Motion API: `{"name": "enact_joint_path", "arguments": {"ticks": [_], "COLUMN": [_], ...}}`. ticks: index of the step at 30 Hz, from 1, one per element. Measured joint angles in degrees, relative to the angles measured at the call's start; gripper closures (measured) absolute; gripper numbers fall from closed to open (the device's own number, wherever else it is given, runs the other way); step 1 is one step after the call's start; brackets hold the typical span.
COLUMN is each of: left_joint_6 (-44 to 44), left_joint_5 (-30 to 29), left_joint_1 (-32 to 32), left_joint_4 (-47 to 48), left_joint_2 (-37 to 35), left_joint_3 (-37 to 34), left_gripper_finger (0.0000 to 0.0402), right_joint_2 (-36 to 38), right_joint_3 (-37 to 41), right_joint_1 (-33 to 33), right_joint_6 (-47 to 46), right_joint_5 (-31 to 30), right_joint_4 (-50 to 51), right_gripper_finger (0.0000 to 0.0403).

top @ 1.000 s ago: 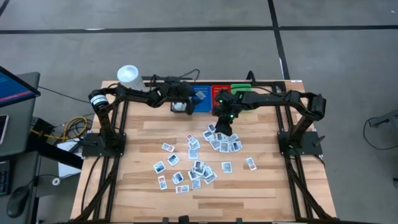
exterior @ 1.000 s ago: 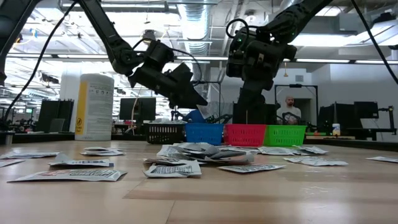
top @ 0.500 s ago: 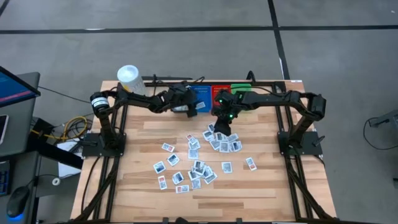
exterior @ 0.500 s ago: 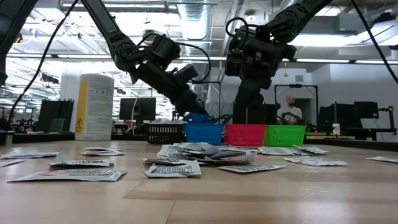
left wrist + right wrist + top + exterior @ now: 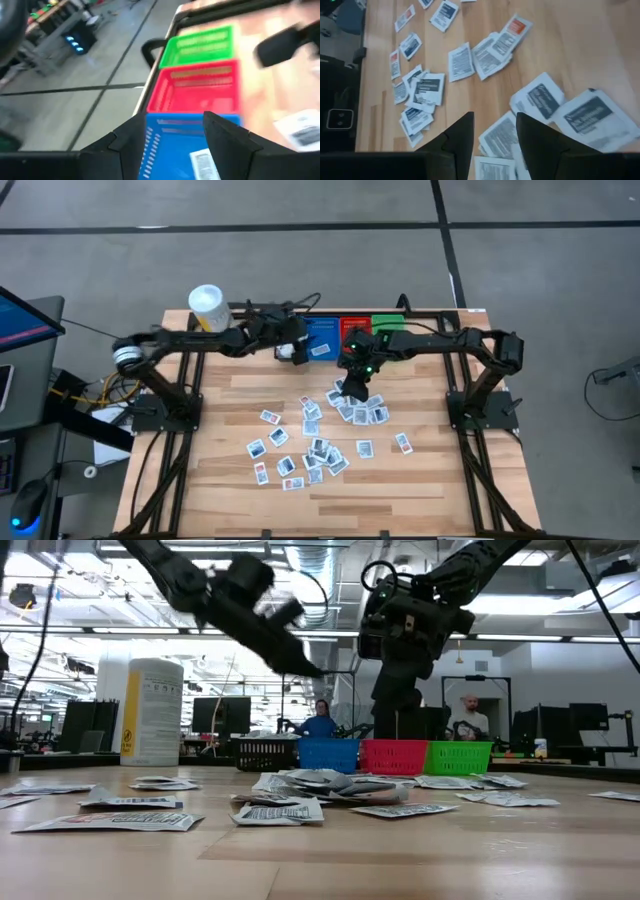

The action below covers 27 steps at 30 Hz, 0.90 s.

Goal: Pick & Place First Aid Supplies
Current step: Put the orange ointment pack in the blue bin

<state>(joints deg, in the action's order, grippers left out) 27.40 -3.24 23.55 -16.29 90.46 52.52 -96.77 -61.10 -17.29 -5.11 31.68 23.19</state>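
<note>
The first aid supplies, many small flat packets (image 5: 315,435), lie scattered on the wooden table (image 5: 200,470). My left gripper (image 5: 175,145) is open and empty, raised near the table's far edge just left of the blue bin (image 5: 322,335). One packet (image 5: 205,162) lies inside that bin. My right gripper (image 5: 495,135) is open and hovers above the far end of the packet pile (image 5: 540,102), pointing down at a slant, with nothing between its fingers.
A red bin (image 5: 352,326) and a green bin (image 5: 385,323) stand right of the blue one along the far edge, with a black bin (image 5: 265,752) to its left. A white tub (image 5: 206,305) stands at the far left corner. People (image 5: 467,715) are in the room behind.
My left gripper rose beside the blue bin, rolling about its own axis; it stayed open. My right gripper kept still above the packets.
</note>
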Motion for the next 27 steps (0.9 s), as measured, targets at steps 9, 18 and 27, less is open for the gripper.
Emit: {"name": "enact_joint_path", "arguments": {"ticks": [9,18,27], "left_joint_6": [-6.88,-15.94,-20.83], "left_joint_5": [9.69,12.41,13.27], "left_joint_1": [-0.7,-3.0,-4.47], "left_joint_4": [14.84,15.51,15.32], "left_joint_2": [-13.44,-23.5,-36.21], "left_joint_3": [-0.86,-12.68,-23.01], "left_gripper_finger": [0.0204,0.0205,0.0205], "right_joint_2": [0.07,1.29,17.25], "right_joint_3": [0.0,0.0,0.04], "right_joint_1": [3.94,13.39,30.07], "right_joint_6": [-6.86,-22.71,-47.22], "right_joint_5": [-4.2,-17.61,-41.22], "right_joint_4": [-2.05,19.62,25.5], "right_gripper_finger": [0.0268,0.0293,0.0294]}}
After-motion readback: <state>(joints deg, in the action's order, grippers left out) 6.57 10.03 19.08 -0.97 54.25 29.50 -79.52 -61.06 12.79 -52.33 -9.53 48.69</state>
